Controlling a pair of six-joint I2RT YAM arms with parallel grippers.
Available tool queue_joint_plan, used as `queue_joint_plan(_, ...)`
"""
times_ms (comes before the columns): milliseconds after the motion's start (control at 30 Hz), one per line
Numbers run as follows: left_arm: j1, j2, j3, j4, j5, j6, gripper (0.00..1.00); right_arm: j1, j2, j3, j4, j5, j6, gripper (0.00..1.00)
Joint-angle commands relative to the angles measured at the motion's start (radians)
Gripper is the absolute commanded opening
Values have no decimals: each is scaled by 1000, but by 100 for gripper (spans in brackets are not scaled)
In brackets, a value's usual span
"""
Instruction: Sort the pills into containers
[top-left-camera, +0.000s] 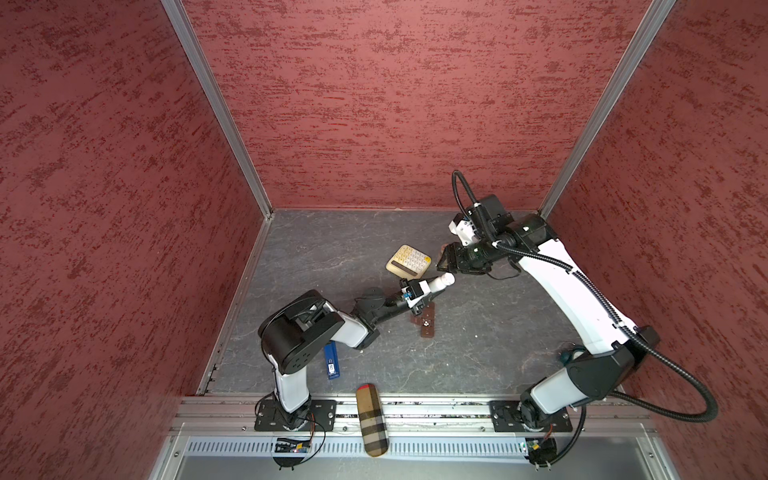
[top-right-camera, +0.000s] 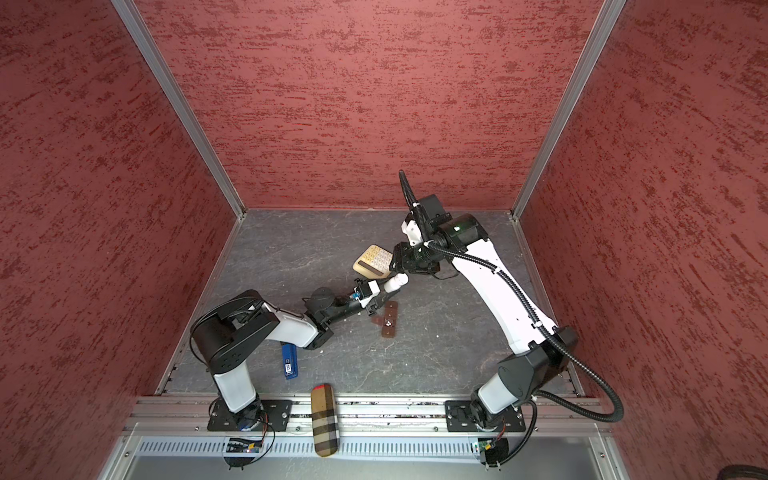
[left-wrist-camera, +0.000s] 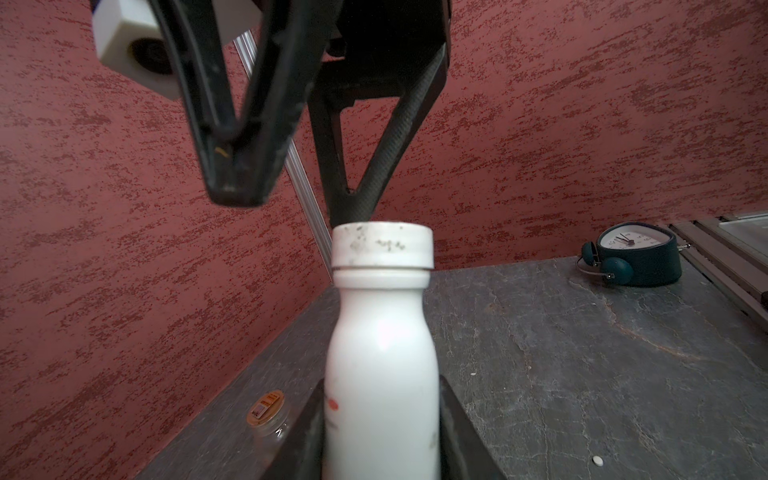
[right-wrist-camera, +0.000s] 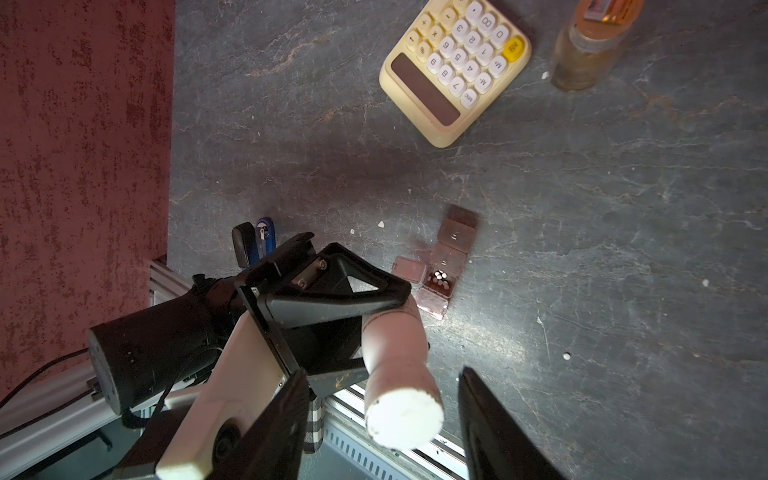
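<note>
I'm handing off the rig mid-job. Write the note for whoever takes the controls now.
Left gripper: shut on the white bottle, held above the table, cap on.
Right gripper: open, jaws flanking the cap, not yet gripping.
Pill box: on the table, one open compartment holding white pills.
Loose pills are scattered on the table; amber bottle stands beside the calculator.
Left: uncap the bottle, fill the other compartments, collect the loose pills.
</note>
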Motion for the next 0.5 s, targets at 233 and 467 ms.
queue_joint_plan(233,12,0,28,16,21,-27,0,-6,-17,-36,23,-93,-29,55)
queue_joint_plan(467,21,17,52,15,24,-36,0,-5,-33,-45,16,-109,-28,51)
